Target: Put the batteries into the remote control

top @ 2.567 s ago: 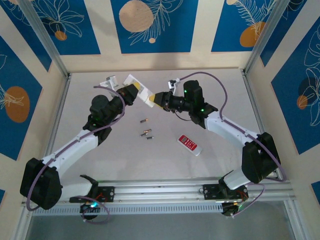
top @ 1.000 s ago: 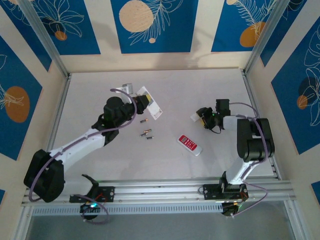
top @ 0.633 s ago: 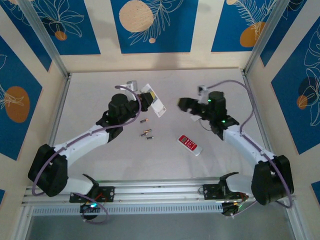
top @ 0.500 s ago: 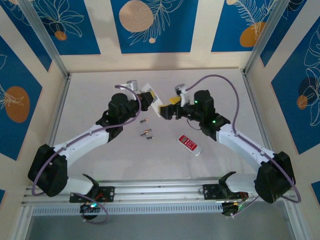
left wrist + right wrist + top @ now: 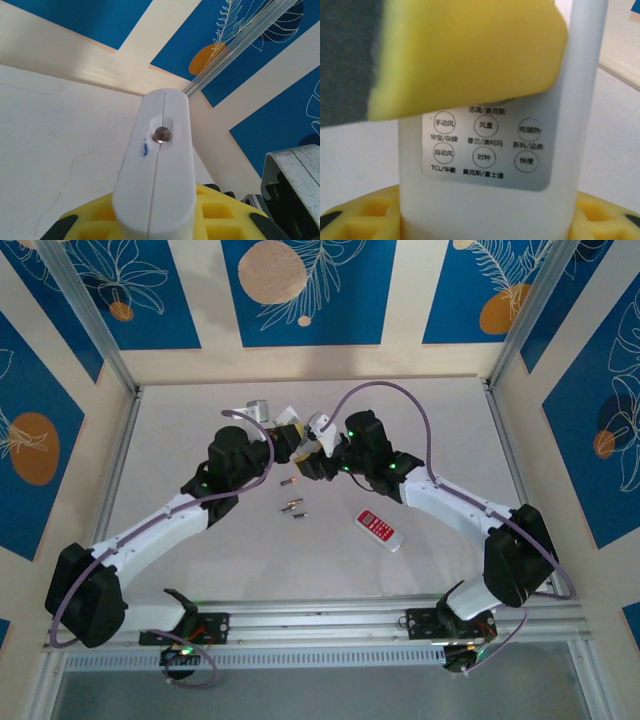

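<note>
White remote control point(image 5: 154, 170): held up off the table point(image 5: 450, 420), at its far middle, between the two arms. In the left wrist view its rounded end with the small emitter lens points toward the camera.
Left gripper point(image 5: 290, 442): jaws clenched on the white remote control. In the right wrist view one yellow pad point(image 5: 470, 55) lies across the upper part of its printed face.
Right gripper point(image 5: 312, 458): jaws straddle the near end of the same remote, with a foam finger point(image 5: 365, 215) on either side. Whether they press on it cannot be told from these views.
Long axis: the remote runs straight out from the right jaws, in line with them, with its labelled face turned to the right wrist camera.
Batteries point(image 5: 292, 504): four small cylinders lying loose on the table, just on the near side of the two grippers and below the raised remote.
Red remote point(image 5: 380, 529): flat on the table, to the right of the batteries and apart from them.
Nearer arm: the batteries lie roughly midway between the wrists, slightly toward the left arm.
Step in hand (judged): a two-arm hold on the remote, probably to pass it across or open its cover. No battery is loaded yet.
Coming move (judged): one arm must keep the remote steady while the other lets go and comes down toward the near side for a battery.
</note>
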